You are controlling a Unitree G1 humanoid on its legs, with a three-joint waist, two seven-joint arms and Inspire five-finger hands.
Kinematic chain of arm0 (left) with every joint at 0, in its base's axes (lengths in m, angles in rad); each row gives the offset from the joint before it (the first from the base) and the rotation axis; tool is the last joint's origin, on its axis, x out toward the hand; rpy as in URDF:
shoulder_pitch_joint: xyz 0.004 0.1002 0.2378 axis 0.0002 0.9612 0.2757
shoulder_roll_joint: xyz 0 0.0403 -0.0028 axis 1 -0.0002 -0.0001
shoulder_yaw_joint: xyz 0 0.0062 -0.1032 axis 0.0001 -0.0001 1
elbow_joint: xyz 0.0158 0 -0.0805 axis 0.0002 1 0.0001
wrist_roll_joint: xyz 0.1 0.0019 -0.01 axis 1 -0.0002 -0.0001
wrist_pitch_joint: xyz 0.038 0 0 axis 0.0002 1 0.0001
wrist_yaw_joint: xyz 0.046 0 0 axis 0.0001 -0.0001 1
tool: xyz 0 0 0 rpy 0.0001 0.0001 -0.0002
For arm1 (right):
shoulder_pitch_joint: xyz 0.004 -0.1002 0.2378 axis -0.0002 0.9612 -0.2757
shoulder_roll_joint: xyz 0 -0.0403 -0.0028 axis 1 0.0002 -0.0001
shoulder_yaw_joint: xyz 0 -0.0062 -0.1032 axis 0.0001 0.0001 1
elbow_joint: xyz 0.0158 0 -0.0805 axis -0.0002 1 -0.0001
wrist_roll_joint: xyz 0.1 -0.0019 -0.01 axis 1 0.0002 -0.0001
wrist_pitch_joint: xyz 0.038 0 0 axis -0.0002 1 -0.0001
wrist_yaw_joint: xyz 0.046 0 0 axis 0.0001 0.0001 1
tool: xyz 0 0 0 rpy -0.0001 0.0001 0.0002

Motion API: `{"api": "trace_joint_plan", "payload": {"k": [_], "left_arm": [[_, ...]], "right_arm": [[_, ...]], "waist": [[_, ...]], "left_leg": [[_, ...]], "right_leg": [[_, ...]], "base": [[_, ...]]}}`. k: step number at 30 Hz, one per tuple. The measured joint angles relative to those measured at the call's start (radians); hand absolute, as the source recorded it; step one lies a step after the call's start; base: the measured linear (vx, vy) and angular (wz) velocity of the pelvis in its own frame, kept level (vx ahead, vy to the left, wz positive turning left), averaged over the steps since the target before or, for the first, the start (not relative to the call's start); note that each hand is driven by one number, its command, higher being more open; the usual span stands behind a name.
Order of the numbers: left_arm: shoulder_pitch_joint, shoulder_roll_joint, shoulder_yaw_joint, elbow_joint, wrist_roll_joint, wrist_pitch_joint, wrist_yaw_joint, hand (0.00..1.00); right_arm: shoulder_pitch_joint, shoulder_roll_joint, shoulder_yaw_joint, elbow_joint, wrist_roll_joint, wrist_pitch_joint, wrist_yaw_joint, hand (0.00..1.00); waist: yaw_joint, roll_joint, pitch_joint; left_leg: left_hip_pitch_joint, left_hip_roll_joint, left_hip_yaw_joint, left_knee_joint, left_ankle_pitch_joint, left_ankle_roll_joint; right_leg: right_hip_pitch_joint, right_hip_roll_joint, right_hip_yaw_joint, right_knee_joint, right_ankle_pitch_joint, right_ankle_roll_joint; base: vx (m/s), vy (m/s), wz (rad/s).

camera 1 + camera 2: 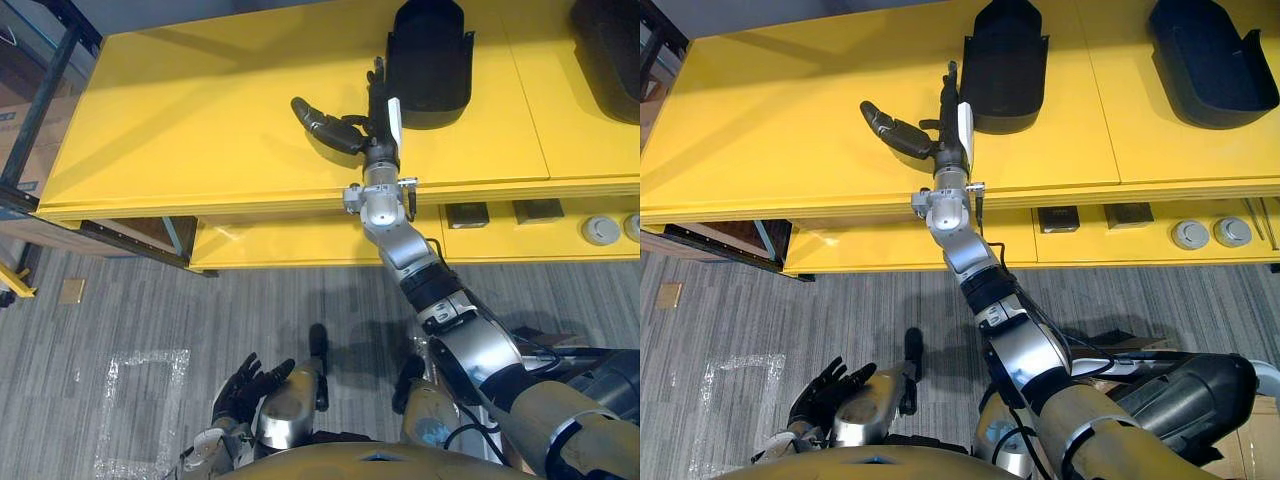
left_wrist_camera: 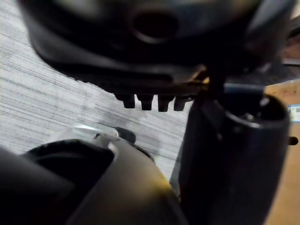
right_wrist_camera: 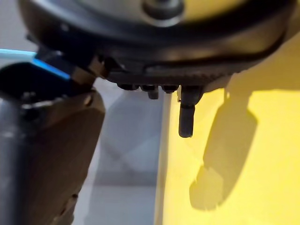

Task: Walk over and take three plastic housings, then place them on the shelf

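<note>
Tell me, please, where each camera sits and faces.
Left eye view: on the head, looking down at the yellow shelf, plastic housing, right hand, left hand.
Right eye view: beside it, sharing that scene.
Left wrist view: on that wrist, facing floor past its hand.
Right wrist view: on that wrist, facing shelf past its hand.

No legible text; blue print on cardboard box [image 1: 18,125] and small label [image 2: 294,113] too blurred to read

A 2nd plastic housing [image 1: 606,50] is cut off at the left eye view's upper right corner.
</note>
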Motion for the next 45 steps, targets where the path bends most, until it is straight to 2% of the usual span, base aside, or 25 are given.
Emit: {"api": "trace_joint_plan", "payload": {"k": [20,25,27,30,32,34,36,39,40,42,45], "left_arm": [[-0.002,0.017,-0.006,0.001,0.000,0.001,-0.004,1.00],[-0.002,0.021,-0.006,0.005,0.000,0.004,-0.008,1.00],[-0.002,0.023,-0.005,0.011,0.000,0.003,-0.008,1.00],[-0.003,0.031,0.001,0.026,0.000,0.004,-0.007,1.00],[-0.002,0.030,0.032,0.052,0.002,0.009,-0.004,1.00],[0.001,0.036,0.041,0.070,0.002,0.009,0.002,1.00],[0.010,0.039,0.077,0.097,0.008,0.018,0.016,1.00],[0.016,0.037,0.107,0.101,0.091,0.025,0.080,1.00],[0.016,0.037,0.114,0.107,0.127,0.017,0.125,1.00],[0.016,0.031,0.123,0.116,0.135,0.007,0.180,1.00],[0.028,0.023,0.132,0.129,0.177,0.009,0.242,1.00]], "right_arm": [[0.001,0.001,-0.047,0.003,-0.003,0.014,-0.021,1.00],[0.009,-0.001,-0.048,0.022,0.000,-0.027,-0.004,1.00],[0.019,-0.004,-0.047,0.021,0.001,-0.050,0.028,1.00],[0.096,-0.019,-0.005,-0.074,0.035,-0.079,0.143,1.00],[0.187,-0.037,0.062,-0.212,0.170,-0.072,0.296,1.00],[0.249,-0.057,0.128,-0.320,0.230,-0.047,0.381,1.00],[0.351,-0.095,0.205,-0.530,0.305,-0.013,0.507,1.00],[0.442,-0.131,0.190,-0.672,0.393,-0.009,0.561,1.00],[0.495,-0.139,0.158,-0.730,0.446,-0.014,0.577,1.00],[0.594,-0.141,0.107,-0.806,0.495,-0.044,0.575,1.00],[0.820,-0.140,0.015,-0.887,0.511,-0.106,0.539,1.00]], "waist": [[-0.001,-0.021,-0.005],[-0.001,-0.039,-0.014],[-0.002,-0.045,-0.018],[-0.009,-0.065,-0.029],[-0.024,-0.092,-0.044],[-0.038,-0.111,-0.060],[-0.058,-0.147,-0.097],[-0.060,-0.170,-0.142],[-0.062,-0.178,-0.159],[-0.066,-0.187,-0.176],[-0.111,-0.188,-0.206]], "left_leg": [[0.006,-0.011,0.006,-0.019,0.010,0.010],[0.009,-0.012,0.010,-0.027,0.012,0.012],[0.015,-0.012,0.014,-0.036,0.013,0.011],[0.019,-0.008,0.024,-0.042,0.008,0.005],[0.033,0.001,0.042,-0.042,-0.002,0.004],[0.044,0.006,0.053,-0.042,-0.006,0.003],[0.062,0.018,0.073,-0.043,-0.021,-0.009],[0.072,0.028,0.087,-0.043,-0.032,-0.017],[0.079,0.032,0.097,-0.043,-0.037,-0.021],[0.091,0.037,0.120,-0.044,-0.044,-0.024],[0.107,0.040,0.172,-0.048,-0.060,-0.030]], "right_leg": [[0.011,-0.002,0.003,-0.039,0.030,0.008],[0.013,-0.001,0.005,-0.049,0.036,0.010],[0.015,0.001,0.008,-0.055,0.039,0.011],[0.029,0.011,0.011,-0.091,0.054,0.013],[0.053,0.029,0.025,-0.139,0.077,0.011],[0.071,0.038,0.033,-0.169,0.087,0.009],[0.097,0.058,0.051,-0.217,0.101,0.007],[0.113,0.072,0.059,-0.245,0.107,0.003],[0.121,0.077,0.063,-0.255,0.109,0.001],[0.119,0.088,0.087,-0.255,0.109,0.001],[0.102,0.090,0.142,-0.255,0.112,-0.001]], "base": [[0.00,0.000,0.00],[0.00,0.000,-0.01],[0.00,-0.003,-0.06],[0.04,-0.007,-0.10],[0.07,-0.018,-0.25],[0.08,-0.021,-0.24],[0.11,-0.037,-0.29],[0.08,-0.043,-0.15],[0.06,-0.027,-0.13],[0.04,-0.029,-0.31],[0.01,0.009,-0.52]]}}
